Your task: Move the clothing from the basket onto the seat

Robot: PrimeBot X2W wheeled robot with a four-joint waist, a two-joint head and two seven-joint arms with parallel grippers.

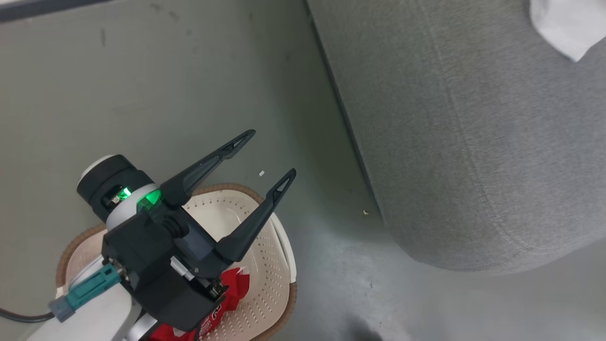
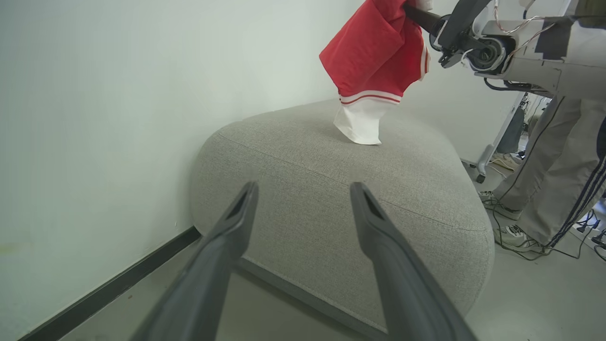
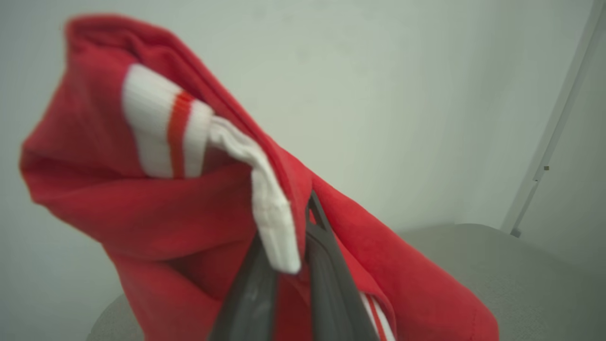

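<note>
The grey upholstered seat point(image 2: 331, 199) is lying straight ahead of the left gripper point(image 2: 304, 187), beyond its fingertips and apart from them. The pale wall point(image 2: 94, 118) is standing to that gripper's left in the left wrist view. A person's legs point(image 2: 554, 170) in striped trousers are standing beyond the far end of the seat, below the right arm.

The perforated cream-white basket point(image 1: 265, 270) with its brown rim is sitting on the floor point(image 1: 142, 94) under the left gripper's wrist and fingers. The left gripper's fingers are spread wide apart and are holding nothing.

The right gripper point(image 3: 298, 227) is clamping its fingers together on a red garment point(image 3: 180, 218) with white striped trim. This garment is hanging from the fingers over the seat, and its white hem is touching the seat top. A second red garment point(image 1: 234, 289) is lying inside the basket, just beneath the left gripper's body.
</note>
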